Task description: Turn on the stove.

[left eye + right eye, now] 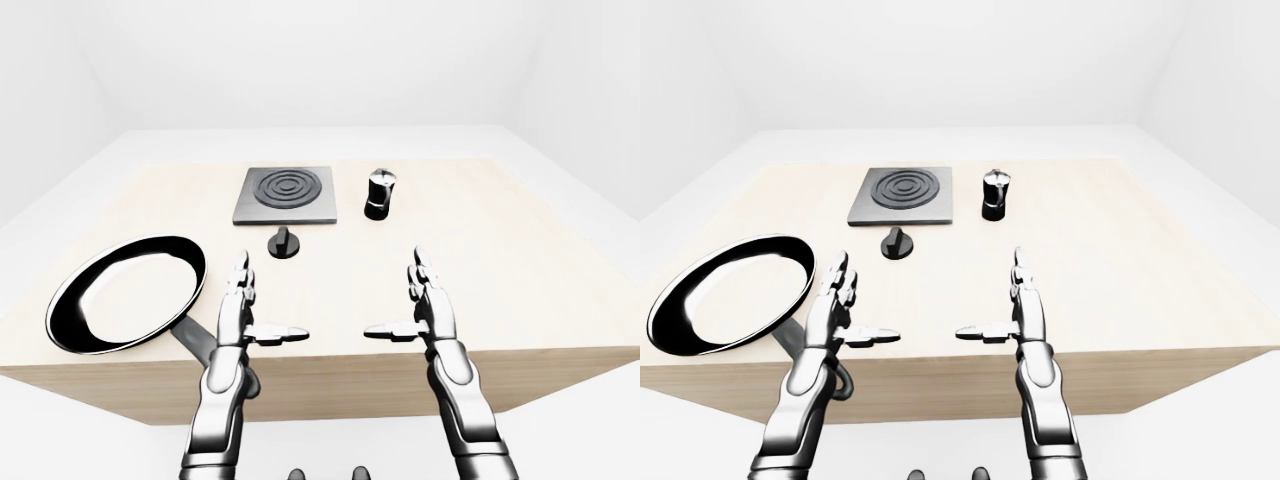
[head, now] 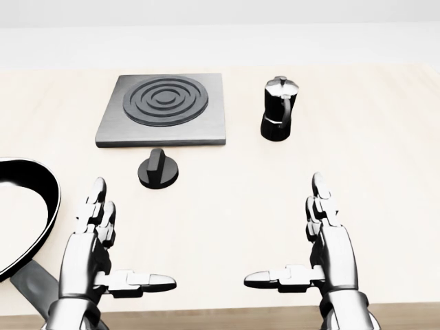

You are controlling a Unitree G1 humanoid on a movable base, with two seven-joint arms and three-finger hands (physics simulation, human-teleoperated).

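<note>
Two metal hands reach over the near edge of a pale wooden table point(image 2: 385, 137), palms turned toward each other; the left hand point(image 2: 93, 251) sits at the lower left of the head view and the right hand point(image 2: 330, 251) at the lower right, well apart, with bare tabletop between them. Both hands are spread wide: fingers extended toward the top of the view, thumbs pointing inward toward one another, nothing held in either.

The stove point(image 2: 163, 108), a flat dark grey square plate bearing concentric raised rings, lies on the table in the upper left-centre of the head view; just below it, apart from its lower edge, stands a round black knob point(image 2: 158, 170) with a raised grip bar across its top. The knob lies above the left hand and slightly to its right, with clear table between the two; neither hand touches it.

A small coffee pot point(image 2: 278, 110), with a shiny metal upper part, black base and side handle, stands upright just to the right of the stove, apart from it. A black frying pan point(image 1: 125, 292) with a pale, glossy interior rests at the left of the left-eye view; its dark handle point(image 1: 195, 340) runs toward the lower right, passing behind the left forearm near the table edge. Plain white surroundings enclose the table.
</note>
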